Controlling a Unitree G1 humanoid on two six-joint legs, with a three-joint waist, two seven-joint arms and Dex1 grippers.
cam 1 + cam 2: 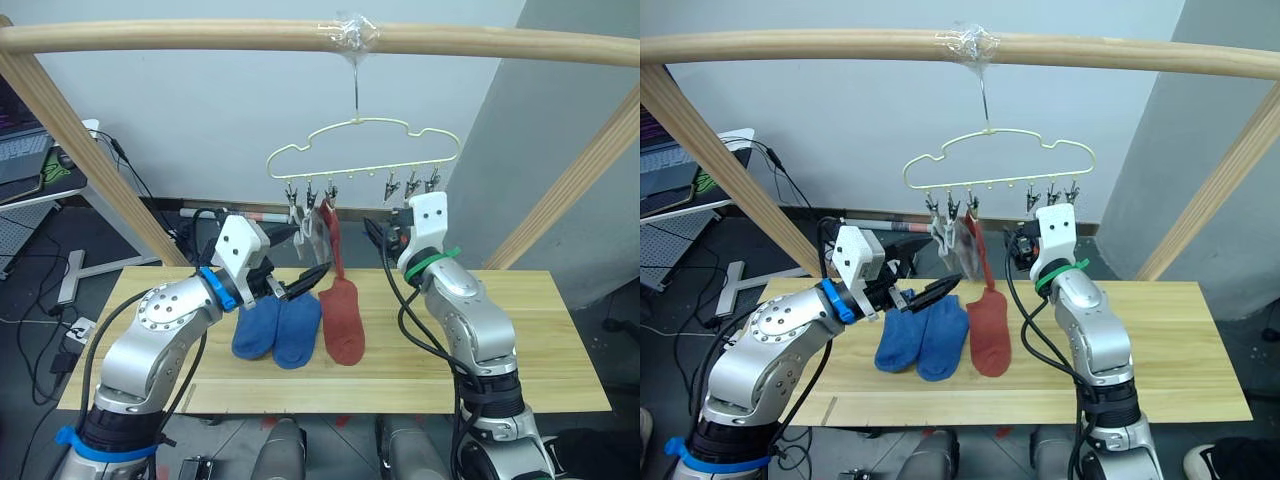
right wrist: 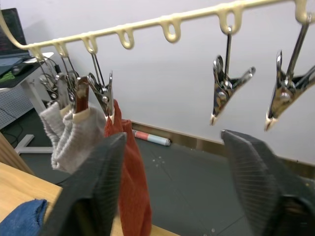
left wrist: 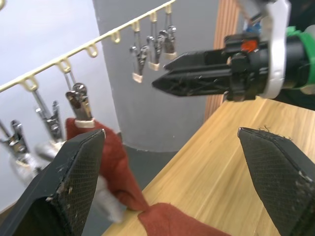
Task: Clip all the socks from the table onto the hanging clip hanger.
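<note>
The cream clip hanger (image 1: 360, 145) hangs from the top pole. Two light grey socks (image 1: 305, 228) hang from its two left clips, and a rust-red sock (image 1: 333, 240) from the third. The three right clips (image 2: 224, 93) are bare. On the table (image 1: 520, 340) lie two blue socks (image 1: 278, 328) side by side, with a second rust-red sock (image 1: 343, 320) to their right. My left gripper (image 1: 312, 280) is open just above the blue socks, near the hanging red sock's lower end. Below the bare clips, my right gripper (image 2: 172, 135) is open and holds nothing.
A round wooden pole frame (image 1: 200, 38) spans the table, with slanted legs (image 1: 90, 150) at both sides. A desk with a laptop (image 1: 25, 150) stands at the back left. Cables (image 1: 60, 330) lie on the floor to the left.
</note>
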